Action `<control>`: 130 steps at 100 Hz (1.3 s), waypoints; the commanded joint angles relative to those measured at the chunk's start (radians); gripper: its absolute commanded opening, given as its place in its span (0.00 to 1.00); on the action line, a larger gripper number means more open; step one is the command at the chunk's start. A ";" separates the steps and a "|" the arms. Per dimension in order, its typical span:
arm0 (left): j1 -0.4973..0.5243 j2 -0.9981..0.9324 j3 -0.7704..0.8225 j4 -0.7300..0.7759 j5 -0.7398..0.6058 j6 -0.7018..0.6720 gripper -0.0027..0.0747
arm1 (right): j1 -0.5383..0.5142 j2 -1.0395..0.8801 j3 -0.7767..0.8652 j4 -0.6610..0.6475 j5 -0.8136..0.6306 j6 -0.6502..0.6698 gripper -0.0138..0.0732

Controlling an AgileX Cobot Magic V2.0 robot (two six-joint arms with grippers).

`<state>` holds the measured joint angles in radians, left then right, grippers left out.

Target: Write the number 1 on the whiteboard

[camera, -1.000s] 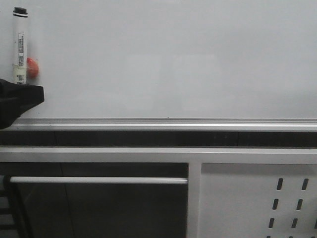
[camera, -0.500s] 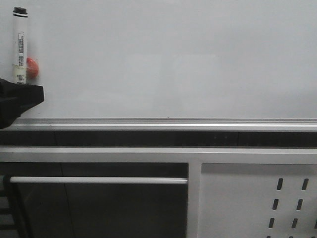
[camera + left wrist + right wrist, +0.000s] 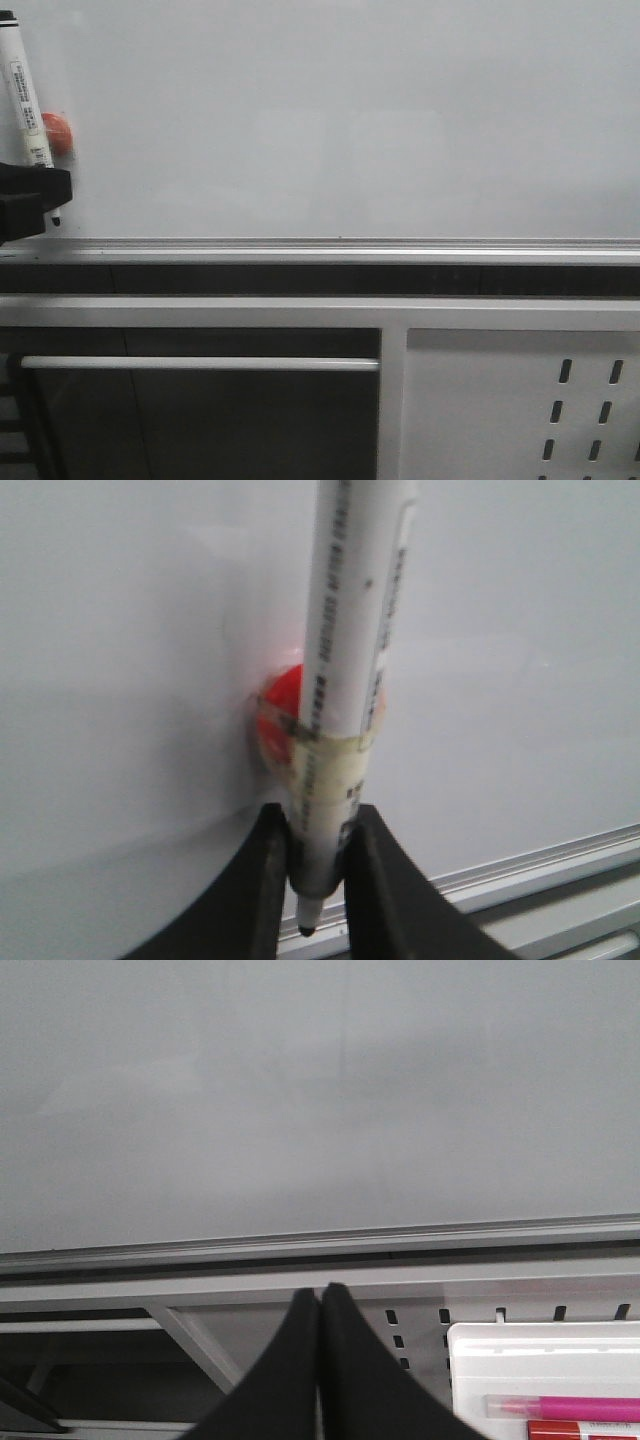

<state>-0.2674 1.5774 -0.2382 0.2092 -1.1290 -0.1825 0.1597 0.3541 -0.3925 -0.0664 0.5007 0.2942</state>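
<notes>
Clearly the left gripper (image 3: 318, 880) is clamped on a marker (image 3: 345, 680), nib poking out below the fingers and the barrel's long axis running up past them, slightly tilted in the front view. The whiteboard (image 3: 350, 120) lies directly ahead of the nib, and this arm is far nearer its surface than the right one. No number 1 is visible anywhere on the board, so the stroke is judged not yet begun; the nib sits low, near the rail (image 3: 340, 245), far to the board's left. The left wrist view and the front view both show the nib itself and a red dot (image 3: 275, 715) behind the barrel. The right gripper (image 3: 320, 1360) is pressed closed on nothing, hanging back over a tray (image 3: 540, 1345) of pens, unseen from the front.
</notes>
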 commanded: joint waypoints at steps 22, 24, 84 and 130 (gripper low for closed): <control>-0.008 -0.036 -0.020 0.201 -0.235 -0.002 0.01 | 0.003 0.015 -0.027 0.007 -0.066 -0.011 0.08; -0.008 -0.042 -0.017 0.217 -0.235 -0.002 0.01 | 0.003 0.015 -0.027 0.012 -0.066 -0.013 0.08; -0.028 -0.120 -0.021 0.666 0.019 0.009 0.01 | 0.255 0.209 -0.103 0.394 0.057 -0.560 0.08; -0.384 -0.246 -0.174 0.747 0.895 -0.066 0.01 | 0.484 0.551 -0.309 0.398 0.113 -0.587 0.08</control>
<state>-0.5848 1.3665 -0.3553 0.9783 -0.3730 -0.2254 0.6297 0.8669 -0.6407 0.3134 0.6571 -0.2800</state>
